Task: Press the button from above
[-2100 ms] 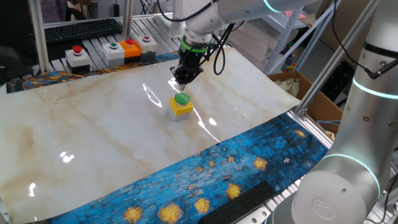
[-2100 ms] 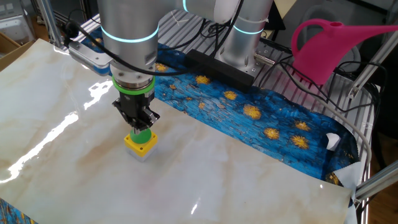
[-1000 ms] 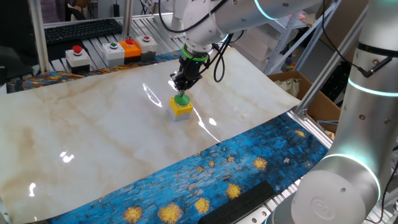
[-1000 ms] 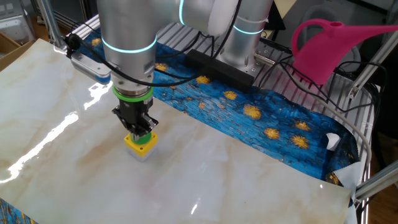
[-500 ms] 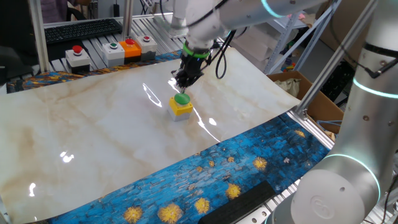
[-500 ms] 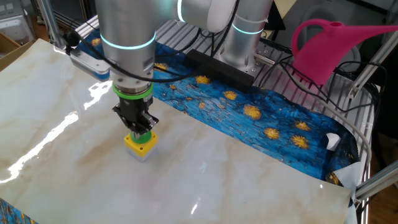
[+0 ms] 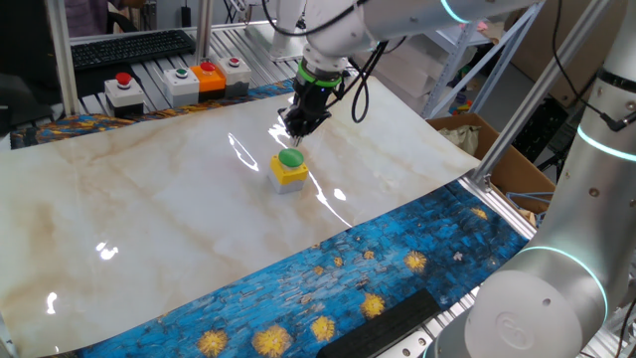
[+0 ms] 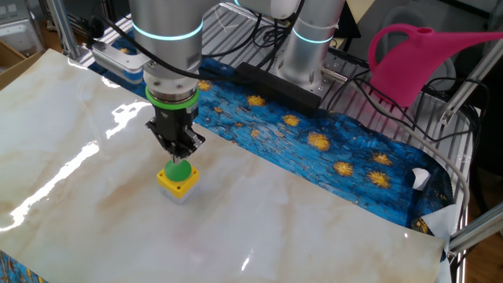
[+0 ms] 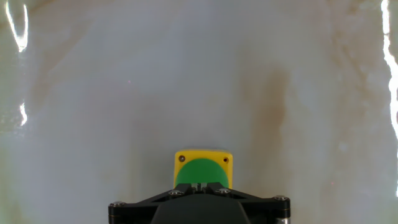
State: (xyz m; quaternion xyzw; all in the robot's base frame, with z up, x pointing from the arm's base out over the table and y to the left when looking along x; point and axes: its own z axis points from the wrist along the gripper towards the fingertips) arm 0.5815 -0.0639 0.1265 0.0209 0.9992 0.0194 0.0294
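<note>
Since a second ago your fingers [image 8: 179, 149] have lifted off the button [image 8: 178, 170]; they're pressed together just above it. It sits mid-counter [image 8: 314, 228] on its yellow box [image 8: 177, 186].

Hidden or cut off: near part of the button [image 9: 200, 174] behind my hand [image 9: 200, 186] in the hand view, my hand's lower body past that frame's bottom edge, fingertip gap unreadable in the hand view, pink watering can [image 8: 424, 55] cropped at right.
</note>
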